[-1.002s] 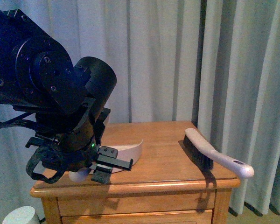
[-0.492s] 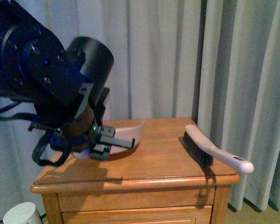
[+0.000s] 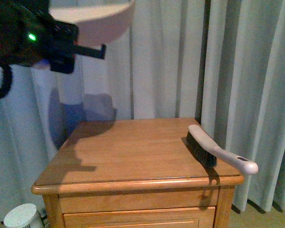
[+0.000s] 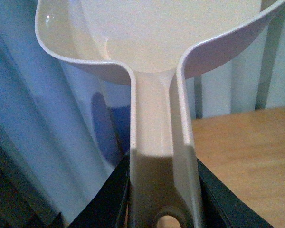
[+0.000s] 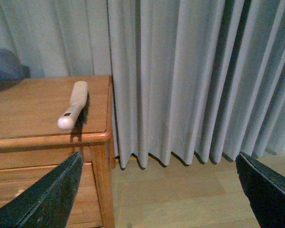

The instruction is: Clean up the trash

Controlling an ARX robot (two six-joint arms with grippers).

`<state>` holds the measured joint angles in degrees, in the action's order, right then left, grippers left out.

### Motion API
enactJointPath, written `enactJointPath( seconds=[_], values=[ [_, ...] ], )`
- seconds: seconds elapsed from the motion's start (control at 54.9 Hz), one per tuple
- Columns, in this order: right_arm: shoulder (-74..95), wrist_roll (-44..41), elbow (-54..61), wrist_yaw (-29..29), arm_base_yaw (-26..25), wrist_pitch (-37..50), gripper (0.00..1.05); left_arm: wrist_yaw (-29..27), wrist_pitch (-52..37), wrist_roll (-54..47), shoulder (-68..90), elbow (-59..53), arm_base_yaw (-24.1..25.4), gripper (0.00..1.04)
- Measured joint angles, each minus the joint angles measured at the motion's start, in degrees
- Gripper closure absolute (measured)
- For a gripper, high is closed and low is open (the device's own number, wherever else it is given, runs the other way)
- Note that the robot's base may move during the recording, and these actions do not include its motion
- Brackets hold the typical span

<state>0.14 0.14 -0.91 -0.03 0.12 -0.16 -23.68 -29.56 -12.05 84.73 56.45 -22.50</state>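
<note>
My left gripper (image 3: 61, 47) is shut on the handle of the beige dustpan (image 3: 97, 19) and holds it high above the wooden nightstand (image 3: 133, 156), at the top left of the front view. In the left wrist view the dustpan (image 4: 161, 42) fills the frame, its handle clamped between the black fingers (image 4: 109, 199); its inside looks bare as far as it shows. The trash wad is not in view. My right gripper (image 5: 159, 190) is open and empty, off to the right of the nightstand above the floor.
A hand brush (image 3: 213, 152) with black bristles lies at the nightstand's right edge, handle overhanging; it also shows in the right wrist view (image 5: 73, 104). Grey curtains (image 3: 204, 61) hang behind. A white round bin (image 3: 21, 216) stands on the floor at the lower left.
My left arm has lifted the dustpan from the nightstand's front left corner up to the top of the front view. The brush has not moved.
</note>
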Motion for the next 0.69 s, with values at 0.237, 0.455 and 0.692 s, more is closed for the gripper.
enactJointPath(
  seconds=[0.237, 0.455, 0.692],
  values=[
    [0.0, 0.0, 0.0, 0.0, 0.0, 0.0, 0.07, 7.32, -7.93, -0.17, -17.62, -17.27, 2.93, 0.77],
    [0.0, 0.0, 0.0, 0.0, 0.0, 0.0, 0.07, 19.21, -1.68, 0.72, -40.48, -33.88, 11.08, 0.77],
    [0.0, 0.0, 0.0, -0.02, 0.0, 0.0, 0.07, 28.5, 12.11, 3.1, -61.0, -42.73, 21.53, 0.77]
  ],
)
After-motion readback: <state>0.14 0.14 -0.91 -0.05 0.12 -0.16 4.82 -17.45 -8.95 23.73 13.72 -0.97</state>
